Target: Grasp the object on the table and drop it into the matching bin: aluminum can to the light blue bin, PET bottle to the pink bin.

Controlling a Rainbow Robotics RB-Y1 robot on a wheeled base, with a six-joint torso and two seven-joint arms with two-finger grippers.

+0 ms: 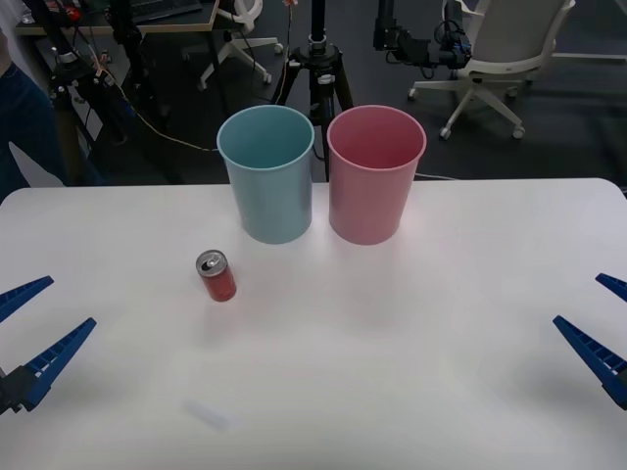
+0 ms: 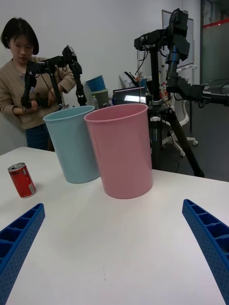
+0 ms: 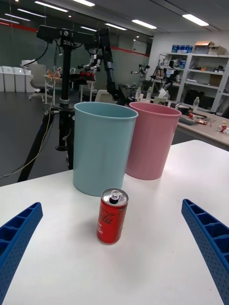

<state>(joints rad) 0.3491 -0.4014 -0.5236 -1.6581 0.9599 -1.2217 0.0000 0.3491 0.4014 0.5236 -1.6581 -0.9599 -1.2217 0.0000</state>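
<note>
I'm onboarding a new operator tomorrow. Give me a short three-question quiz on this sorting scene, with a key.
1. True or false: the red can stands upright on the table.
2. Which bin stands nearer the can: light blue bin or pink bin?
3. Which gripper is closer to the can: (a) left gripper (b) right gripper?

Key: 1 true; 2 light blue bin; 3 a. Both grippers are open and hold nothing.

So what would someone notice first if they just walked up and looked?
Probably the two tall bins standing side by side at the table's far edge: the light blue bin on the left, the pink bin on the right. Next, the little red can standing upright in front of the blue one, nearer the open left gripper.
</note>
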